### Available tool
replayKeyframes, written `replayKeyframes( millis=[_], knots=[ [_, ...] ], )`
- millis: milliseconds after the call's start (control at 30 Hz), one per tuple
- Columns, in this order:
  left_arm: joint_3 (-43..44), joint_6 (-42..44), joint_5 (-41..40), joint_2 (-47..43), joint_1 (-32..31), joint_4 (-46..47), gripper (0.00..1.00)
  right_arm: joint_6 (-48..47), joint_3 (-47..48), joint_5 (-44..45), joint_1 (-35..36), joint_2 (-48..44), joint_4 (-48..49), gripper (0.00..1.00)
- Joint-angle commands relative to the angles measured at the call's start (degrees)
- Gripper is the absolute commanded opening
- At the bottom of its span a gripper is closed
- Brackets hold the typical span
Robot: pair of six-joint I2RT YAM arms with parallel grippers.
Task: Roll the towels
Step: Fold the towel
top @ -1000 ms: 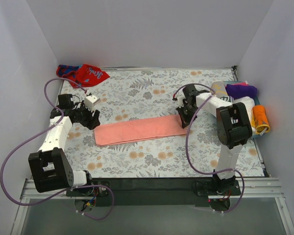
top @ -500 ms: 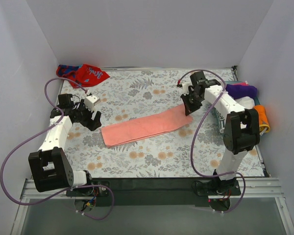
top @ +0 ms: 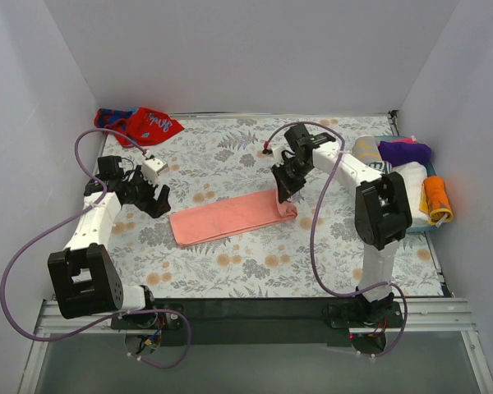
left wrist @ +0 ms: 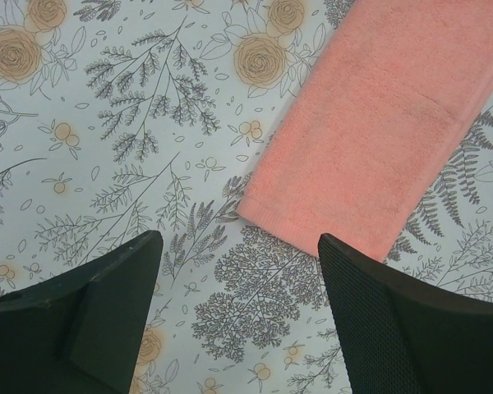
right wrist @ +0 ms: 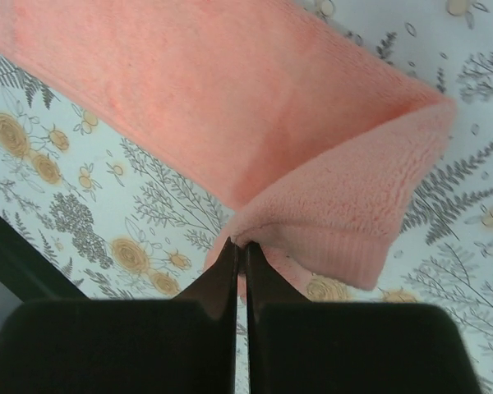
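Note:
The salmon-pink towel [top: 230,217] lies as a long strip across the middle of the flowered covering. My right gripper [top: 283,190] is shut on the towel's right end and has it folded back over the strip; in the right wrist view the gripper [right wrist: 240,249] pinches the edge of the pink towel [right wrist: 230,107]. My left gripper [top: 154,199] is open and empty, just left of the towel's left end, which shows in the left wrist view [left wrist: 378,123] beyond the gripper [left wrist: 238,271]. The red and blue patterned towel [top: 138,123] lies crumpled at the far left corner.
A pile of folded and rolled cloths [top: 403,168], purple, white and orange, sits along the right edge of the table. White walls close in the left, back and right sides. The table's black front rail [top: 246,308] is near the arm bases.
My right gripper has carried the towel's right end up and then leftward, folding it over the strip. The towel's left end has shifted slightly right. The left arm has hardly moved.

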Motion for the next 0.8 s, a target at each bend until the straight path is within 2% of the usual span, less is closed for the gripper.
replayKeyframes(
  millis=[0,233,767],
  knots=[
    [1.37,0.47,1.89,-0.81,0.09,-0.67,0.72,1.90,3.62,-3.79,2.01,2.24,-0.71,0.01],
    [0.85,1.09,1.89,-0.81,0.17,-1.11,0.72,3.13,6.26,-4.50,5.44,6.28,-0.54,0.01],
    [0.41,2.40,2.50,-0.19,0.09,-1.98,0.75,4.19,10.57,-7.22,7.73,11.91,-0.62,0.01]
  ],
)
